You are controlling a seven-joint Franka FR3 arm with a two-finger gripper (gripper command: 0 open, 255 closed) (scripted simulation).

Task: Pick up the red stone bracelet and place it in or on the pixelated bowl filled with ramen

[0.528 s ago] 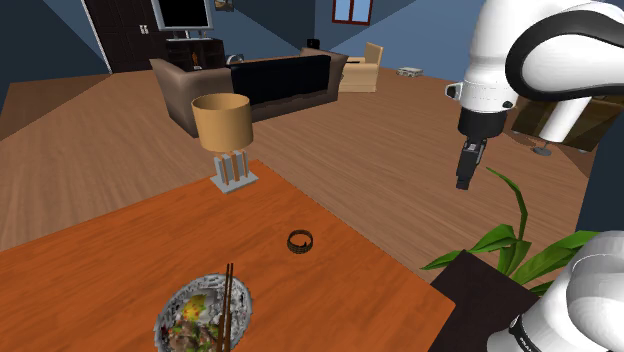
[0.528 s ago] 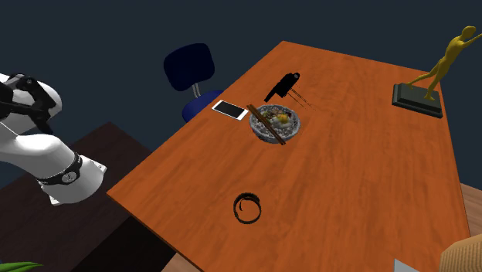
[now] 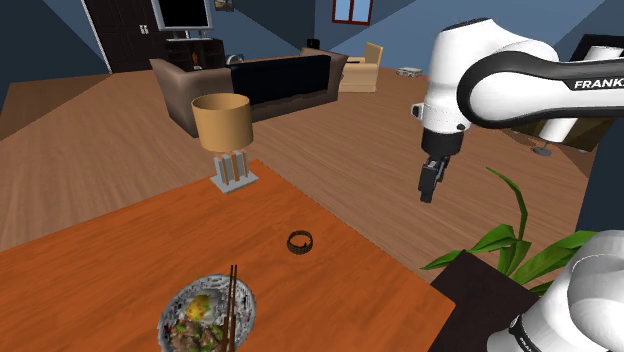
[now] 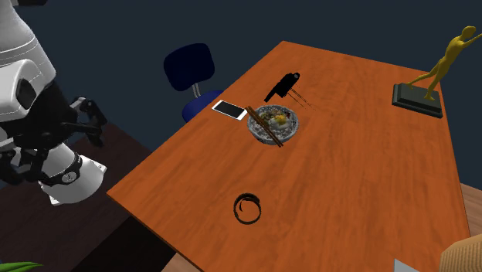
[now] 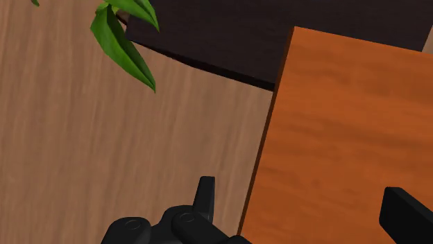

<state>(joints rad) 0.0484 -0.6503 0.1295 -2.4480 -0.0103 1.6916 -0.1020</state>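
The bracelet (image 3: 300, 242) is a small dark ring lying flat on the orange wooden table (image 3: 120, 260), near the edge on the shoulder view's right; the bracelet (image 4: 248, 209) also lies near the table's front edge in the second exterior view. The speckled bowl of ramen (image 3: 208, 318) with brown chopsticks across it stands further in; the bowl (image 4: 273, 124) sits beside a phone. My gripper (image 3: 428, 185) hangs open and empty, high above the floor just off the table's edge, up and right of the bracelet. The wrist view shows the gripper (image 5: 305, 208) with its fingers (image 5: 205, 195) wide apart over that edge.
A tan-shaded lamp (image 3: 222, 130) stands at the table's far end. A white phone (image 4: 230, 110), a black object (image 4: 282, 85) and a gold statuette (image 4: 432, 73) share the table. A blue chair (image 4: 189, 69), a green plant (image 3: 510, 240) and the dark stand (image 3: 480, 300) flank it.
The arm has swung toward the shoulder view's left and sunk a little, bringing the gripper closer to the table edge. It has come into the second exterior view. The bracelet is unmoved; the bowl has shifted slightly.
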